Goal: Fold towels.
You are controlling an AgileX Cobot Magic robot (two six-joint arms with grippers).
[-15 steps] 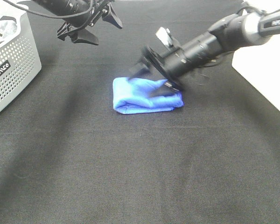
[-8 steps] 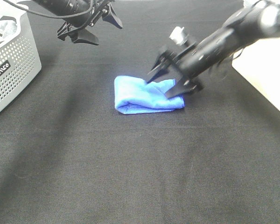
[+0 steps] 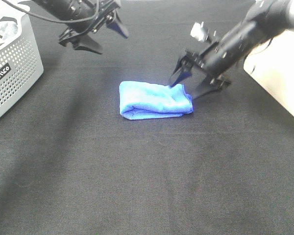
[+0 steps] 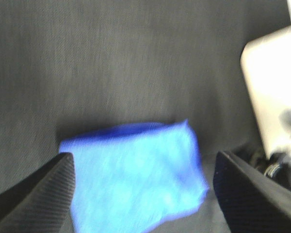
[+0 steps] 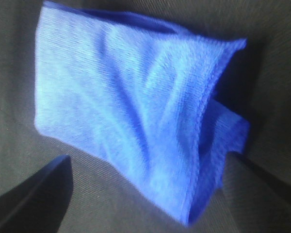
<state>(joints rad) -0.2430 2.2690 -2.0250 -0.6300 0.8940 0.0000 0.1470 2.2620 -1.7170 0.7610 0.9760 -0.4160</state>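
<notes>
Black woven cloth [image 3: 137, 171] covers the whole work surface, matte and lightly textured, with soft shadows under both arms. A folded blue towel [image 3: 154, 100] lies flat near the middle of it, a compact rectangle with its layers showing along the 6 o'clock edge and its open end toward 3 o'clock. At 9 o'clock from the towel, well apart, a grey perforated basket [image 3: 12, 73] stands at the cloth's edge; its contents are too cropped to tell. A pale surface [image 3: 279, 78] borders the black cloth at 3 o'clock.

The right gripper [image 3: 196, 81] hangs just beside the towel's 2 o'clock corner, jaws spread and holding nothing; one fingertip appears to be at the corner, though contact cannot be told. Its wrist view shows the towel [image 5: 136, 111] rumpled, stitched edge visible, between the two dark fingers [image 5: 34, 194]. The left gripper [image 3: 95, 32] is raised at 11 o'clock, well clear of the towel, jaws apart and empty. Its wrist view, blurred, looks down on the towel [image 4: 136, 174].
</notes>
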